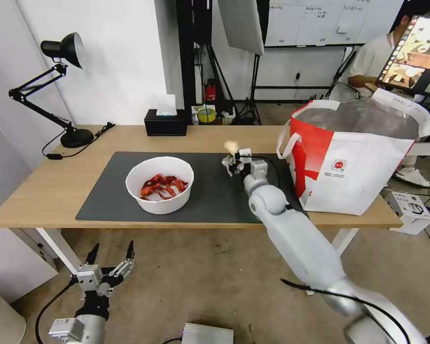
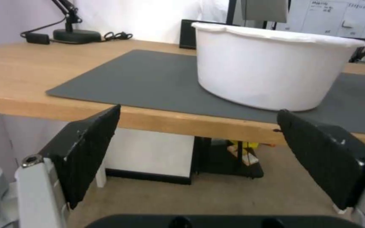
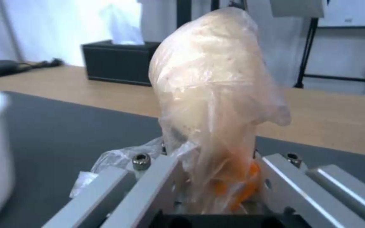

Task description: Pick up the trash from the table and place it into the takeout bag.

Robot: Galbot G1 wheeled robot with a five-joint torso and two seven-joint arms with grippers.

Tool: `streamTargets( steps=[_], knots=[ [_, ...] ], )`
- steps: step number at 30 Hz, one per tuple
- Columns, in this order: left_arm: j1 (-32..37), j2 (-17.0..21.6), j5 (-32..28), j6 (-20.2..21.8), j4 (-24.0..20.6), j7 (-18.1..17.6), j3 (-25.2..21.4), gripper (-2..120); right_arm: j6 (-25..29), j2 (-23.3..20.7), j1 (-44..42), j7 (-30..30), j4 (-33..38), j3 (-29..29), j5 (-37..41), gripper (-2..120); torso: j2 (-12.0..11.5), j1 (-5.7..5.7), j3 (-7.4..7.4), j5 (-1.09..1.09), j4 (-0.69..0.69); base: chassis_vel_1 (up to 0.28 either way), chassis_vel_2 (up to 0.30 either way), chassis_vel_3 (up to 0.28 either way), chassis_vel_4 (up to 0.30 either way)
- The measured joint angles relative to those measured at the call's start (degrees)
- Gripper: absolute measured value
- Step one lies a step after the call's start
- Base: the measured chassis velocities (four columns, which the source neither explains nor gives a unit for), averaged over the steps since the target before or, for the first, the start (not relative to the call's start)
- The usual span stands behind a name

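right gripper [image 1: 235, 160]: fingers pinch the wrapped ball [image 1: 231, 146], held above the mat, left of the bag [image 1: 363, 172] | left gripper [image 1: 111, 258]: fingers spread, parked in front of the table [image 1: 48, 191] | advice: lift above the bag rim before releasing, grip is only on loose wrap | bowl [image 1: 160, 184] waits on the mat

A black articulated desk lamp [image 1: 57, 81] is standing at the far left corner of the desk, its cord [image 1: 76, 148] trailing across the wood. A black tissue box [image 1: 166, 123] is sitting at the far edge, a white tissue [image 1: 166, 104] poking up from it. A white cardboard box [image 1: 411, 210] is lying on the floor at the right.
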Motion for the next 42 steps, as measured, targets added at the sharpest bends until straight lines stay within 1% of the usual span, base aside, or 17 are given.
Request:
streamTargets(
  steps=[2, 4, 5, 8, 14, 17, 21, 22, 24, 25, 28, 29, 31, 35, 38, 40, 42],
  knots=[
    [-0.21, 0.3, -0.1, 0.01, 0.3, 0.0, -0.07, 100, 0.39, -0.99, -1.69, -0.15, 2.22, 0.39, -0.01, 4, 0.0, 0.0, 0.0, 0.01, -0.01, 0.0, 0.0, 0.0, 0.0],
    [-0.6, 0.73, -0.18, 0.02, 0.81, -0.01, 0.01, 100, 1.19, -3.19, -6.11, -0.57, 7.48, 1.86, -0.05, 4, 0.0, 0.0, 0.0, 0.01, -0.01, 0.0, 0.0, 0.0, 0.0],
    [-0.6, 0.73, -0.18, 0.02, 0.81, -0.01, 0.01, 100, 1.19, -3.19, -6.11, -0.57, 7.48, 1.86, -0.05, 4, 0.0, 0.0, 0.0, 0.01, -0.01, 0.0, 0.0, 0.0, 0.0],
    [-0.99, 0.92, -0.18, 0.03, 1.23, 0.0, 0.54, 100, 3.06, -6.34, -13.07, -1.94, 14.72, 5.91, -0.46, 4, 0.0, 0.0, 0.0, 0.0, -0.01, 0.0, 0.0, 0.0, 0.0],
    [-1.31, 0.94, -0.12, 0.04, 1.49, 0.04, 1.21, 100, 6.51, -9.16, -21.46, -3.62, 20.43, 10.81, -3.96, 4, 0.0, 0.0, 0.0, 0.0, 0.0, 0.0, 0.0, 0.0, 0.0],
    [-1.4, 0.85, -0.09, 0.04, 1.57, 0.06, 1.43, 100, 7.57, -9.07, -25.69, -3.64, 22.44, 13.59, -5.83, 4, 0.0, 0.0, 0.0, 0.0, -0.01, 0.0, 0.0, 0.0, 0.0],
    [-1.48, 0.49, 0.11, 0.03, 1.57, 0.1, 2.11, 100, 9.59, -6.93, -33.94, -3.69, 26.05, 20.2, -7.94, 4, 0.0, 0.0, 0.0, 0.01, 0.0, 0.0, 0.0, 0.0, 0.0],
    [-1.48, 0.49, 0.11, 0.03, 1.57, 0.1, 2.11, 100, 9.59, -6.93, -33.94, -3.69, 26.05, 20.2, -7.94, 4, 0.0, 0.0, 0.0, 0.01, 0.0, 0.0, 0.0, 0.0, 0.0],
    [-1.47, 0.44, 0.14, -0.01, 1.34, 0.12, 2.39, 100, 10.9, -5.79, -38.05, -4.46, 28.31, 24.36, -8.43, 4, 0.0, 0.0, 0.0, 0.01, 0.0, 0.0, 0.0, 0.0, 0.0],
    [-1.47, 0.44, 0.14, -0.01, 1.34, 0.12, 2.39, 100, 10.9, -5.79, -38.05, -4.46, 28.31, 24.36, -8.43, 4, 0.0, 0.0, 0.0, 0.01, 0.0, 0.0, 0.0, 0.0, 0.0],
    [-1.54, 0.47, 0.14, -0.09, 1.31, 0.16, 2.66, 100, 12.21, -4.59, -41.99, -5.21, 31.6, 29.92, -8.35, 4, 0.0, 0.0, 0.0, -0.01, -0.01, 0.0, 0.0, 0.0, 0.0],
    [-1.54, 0.47, 0.14, -0.09, 1.31, 0.16, 2.66, 100, 12.21, -4.59, -41.99, -5.21, 31.6, 29.92, -8.35, 4, 0.0, 0.0, 0.0, -0.01, -0.01, 0.0, 0.0, 0.0, 0.0],
    [-1.54, 0.51, 0.15, -0.51, 1.73, 0.29, 2.87, 100, 12.56, -3.88, -44.5, -5.21, 35.31, 34.42, -7.45, 4, 0.0, 0.0, 0.0, -0.01, -0.01, 0.0, 0.0, 0.0, 0.0],
    [-1.4, 1.01, 0.41, -1.24, 2.44, 0.58, 3.47, 100, 12.73, -4.75, -44.53, -5.07, 37.63, 37.2, -5.78, 4, 0.0, -0.01, 0.0, 0.0, -0.02, 0.0, 0.0, 0.0, 0.0],
    [-1.25, 1.18, 0.68, -1.64, 2.71, 0.81, 3.89, 100, 12.0, -7.76, -41.6, -3.49, 39.37, 39.78, -0.99, 4, 0.0, 0.0, 0.0, 0.01, 0.0, 0.0, 0.0, 0.0, 0.0],
    [-1.21, 1.18, 0.69, -1.68, 2.71, 0.83, 3.91, 100, 11.73, -8.43, -41.03, -3.07, 39.5, 40.12, -0.17, 4, 0.0, 0.0, 0.0, 0.01, 0.0, 0.0, 0.0, 0.0, 0.0],
    [-0.89, 1.21, 0.73, -1.88, 2.52, 0.91, 3.98, 100, 10.08, -11.9, -38.33, -1.06, 39.78, 41.24, 3.3, 4, 0.0, 0.0, 0.01, 0.0, 0.0, 0.0, 0.0, 0.0, 0.0]
  ],
)
